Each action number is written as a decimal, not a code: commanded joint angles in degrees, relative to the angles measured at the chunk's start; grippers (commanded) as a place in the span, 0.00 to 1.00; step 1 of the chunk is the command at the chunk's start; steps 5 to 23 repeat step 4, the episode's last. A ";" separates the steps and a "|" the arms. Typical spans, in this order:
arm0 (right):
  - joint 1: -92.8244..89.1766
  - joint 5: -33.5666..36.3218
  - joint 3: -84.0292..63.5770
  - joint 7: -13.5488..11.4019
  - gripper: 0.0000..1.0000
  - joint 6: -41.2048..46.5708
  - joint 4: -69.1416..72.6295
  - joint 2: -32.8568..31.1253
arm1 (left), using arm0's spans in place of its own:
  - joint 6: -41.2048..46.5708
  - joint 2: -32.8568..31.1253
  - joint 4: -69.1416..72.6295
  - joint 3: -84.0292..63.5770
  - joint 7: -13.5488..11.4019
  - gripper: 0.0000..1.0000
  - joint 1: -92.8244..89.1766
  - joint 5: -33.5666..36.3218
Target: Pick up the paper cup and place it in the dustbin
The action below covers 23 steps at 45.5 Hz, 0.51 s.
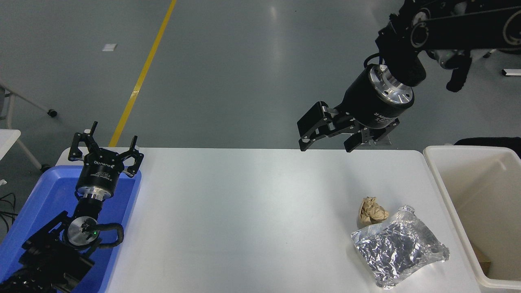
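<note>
- The right tool (325,140) hangs in the air above the counter's far edge, right of the middle, reaching in from the upper right on a black arm.
- Its fingers are spread wide with nothing between them; they point down and to the left.
- The cup cannot be seen anywhere in this view.
- The bin (437,162) stands against the counter's right end, its thick rim beside the counter edge. Its deep inside is mostly bare wall; a small brown scrap shows low in the near corner, too little to tell what it is.
- The counter (244,211) is white and carries two things near its right side.
- A paper ball (372,211), brown and crumpled, lies between the counter's middle and the bin.
- A foil bag (399,246), silver and crinkled, lies just in front of the ball, its far edge touching or nearly touching it.
- The right tool is well apart from both, farther back and higher.
- The left tool (106,152) is parked at the lower left, over the far edge of a blue tray (44,191), fingers spread wide and pointing away from the camera, holding nothing.
- The tray sits at the counter's left end.
</note>
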 commanded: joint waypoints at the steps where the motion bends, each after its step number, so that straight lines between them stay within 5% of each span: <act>1: 3.36 0.40 -0.70 -0.01 1.00 0.17 3.32 -1.65 | 0.02 0.00 0.00 -0.01 0.00 1.00 0.01 0.01; 23: 3.36 0.40 -0.79 -0.01 1.00 0.17 3.23 -2.26 | 0.02 0.00 0.00 -0.01 -0.01 1.00 0.01 -0.08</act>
